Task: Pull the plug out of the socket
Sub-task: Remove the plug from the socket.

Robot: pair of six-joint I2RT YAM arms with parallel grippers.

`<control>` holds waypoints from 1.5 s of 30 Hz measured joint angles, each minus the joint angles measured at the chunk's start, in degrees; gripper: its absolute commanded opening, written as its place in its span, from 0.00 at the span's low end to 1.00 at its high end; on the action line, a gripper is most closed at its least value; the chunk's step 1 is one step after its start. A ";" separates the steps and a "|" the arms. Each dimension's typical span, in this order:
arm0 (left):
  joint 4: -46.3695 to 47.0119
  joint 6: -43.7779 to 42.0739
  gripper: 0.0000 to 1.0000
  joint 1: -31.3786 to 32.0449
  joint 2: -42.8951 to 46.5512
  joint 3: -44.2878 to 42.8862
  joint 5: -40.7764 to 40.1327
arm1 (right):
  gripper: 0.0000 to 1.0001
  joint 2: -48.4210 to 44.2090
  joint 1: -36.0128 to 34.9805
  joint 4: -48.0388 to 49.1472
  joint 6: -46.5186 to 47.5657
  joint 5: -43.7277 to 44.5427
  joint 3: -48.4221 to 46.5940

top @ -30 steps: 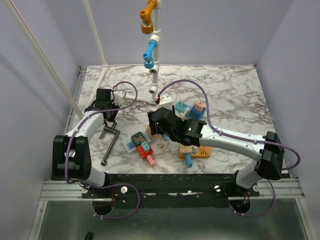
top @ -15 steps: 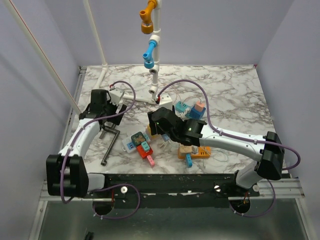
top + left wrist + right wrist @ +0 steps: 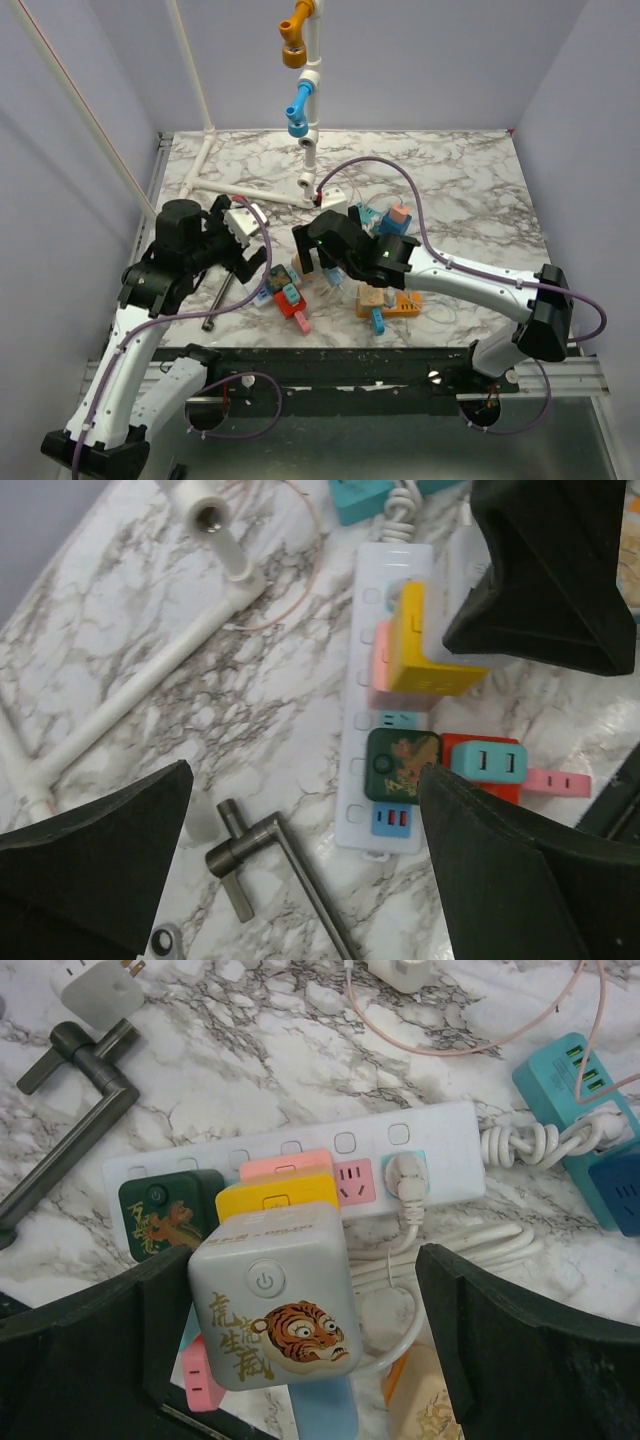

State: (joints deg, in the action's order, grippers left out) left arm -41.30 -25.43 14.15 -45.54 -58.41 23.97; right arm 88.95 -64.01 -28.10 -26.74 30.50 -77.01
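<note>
Left claw (image 3: 305, 775) hung spread, pinching nothing. One white plug (image 3: 100, 990) lay loose on the counter (image 3: 250, 1050), at ten o'clock from the socket (image 3: 300, 1145) — off it. The socket lay mid-counter, mostly hidden under the right arm from above; one tiger cube (image 3: 270, 1300) covered its near edge. Three blocks sat on it — green block (image 3: 165, 1210), pink block (image 3: 285, 1165), yellow block (image 3: 275, 1200). Right claw (image 3: 305, 1260) stood spread around the cube; contact unclear.

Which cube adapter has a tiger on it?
The pale grey cube between the right tool's fingers; the dark green cube shows a gold dragon, and the yellow cube has no picture.
</note>
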 measured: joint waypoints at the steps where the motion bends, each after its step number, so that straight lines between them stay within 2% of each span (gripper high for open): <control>1: -0.74 0.07 0.98 2.51 -0.17 -0.11 0.24 | 1.00 -0.59 0.00 -0.48 0.13 -0.37 0.00; 5: -2.54 1.11 0.99 7.98 -3.78 -1.25 -0.15 | 1.00 -6.01 0.02 -2.05 0.72 -2.12 0.79; 12: -1.42 5.16 0.98 17.88 -14.16 -6.75 -3.13 | 1.00 -22.56 0.37 -2.38 0.70 -4.50 6.88; 16: 0.42 7.65 0.99 22.10 -18.75 -8.92 -4.46 | 1.00 -25.42 0.37 -3.17 0.63 -6.67 10.03; 28: 4.39 10.64 0.98 25.35 -23.06 -8.57 -11.10 | 0.99 -26.14 0.31 -3.87 2.43 -9.03 21.11; 45: 10.97 9.79 0.98 25.99 -24.28 -7.80 -17.44 | 0.89 -15.56 -0.20 6.82 6.71 -10.64 21.24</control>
State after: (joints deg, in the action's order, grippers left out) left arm -30.33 -15.64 40.14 -69.82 -66.22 6.52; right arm 73.38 -64.20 -21.28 -20.03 19.86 -55.77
